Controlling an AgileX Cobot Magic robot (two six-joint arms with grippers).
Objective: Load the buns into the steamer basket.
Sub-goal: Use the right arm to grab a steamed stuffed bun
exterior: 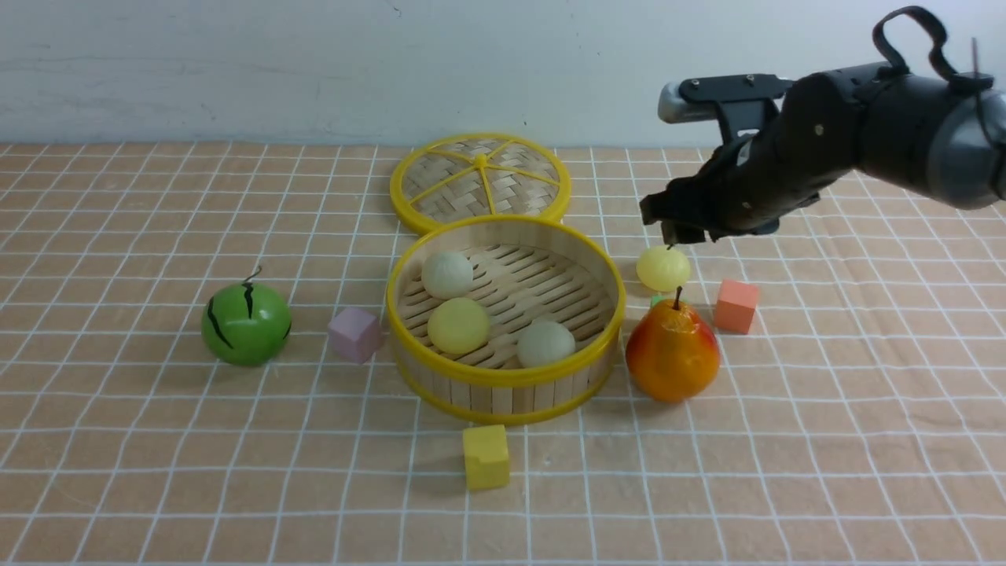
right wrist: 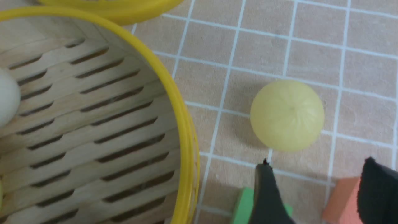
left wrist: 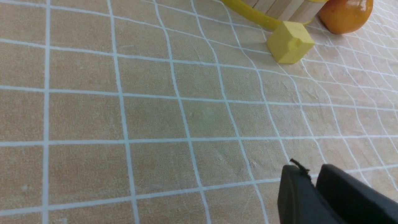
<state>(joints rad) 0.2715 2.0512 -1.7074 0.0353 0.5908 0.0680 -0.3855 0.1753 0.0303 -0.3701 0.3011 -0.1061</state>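
The steamer basket (exterior: 504, 377) stands mid-table with three buns inside: an off-white one (exterior: 446, 273), a pale yellow one (exterior: 458, 325) and another off-white one (exterior: 545, 343). A second pale yellow bun (exterior: 663, 267) (right wrist: 287, 115) lies on the cloth just right of the basket (right wrist: 186, 130), behind the pear. My right gripper (exterior: 681, 234) (right wrist: 317, 166) hangs open just above this bun, with nothing between its fingers. In the left wrist view, my left gripper (left wrist: 311, 172) is shut and empty, low over bare cloth. It is out of the front view.
The flat woven lid (exterior: 479, 182) lies behind the basket. An orange pear (exterior: 673, 354), an orange cube (exterior: 736, 306) and a green cube (right wrist: 245, 202) crowd the loose bun. A yellow cube (exterior: 486, 456), a purple cube (exterior: 355, 334) and a green watermelon ball (exterior: 246, 323) also stand about.
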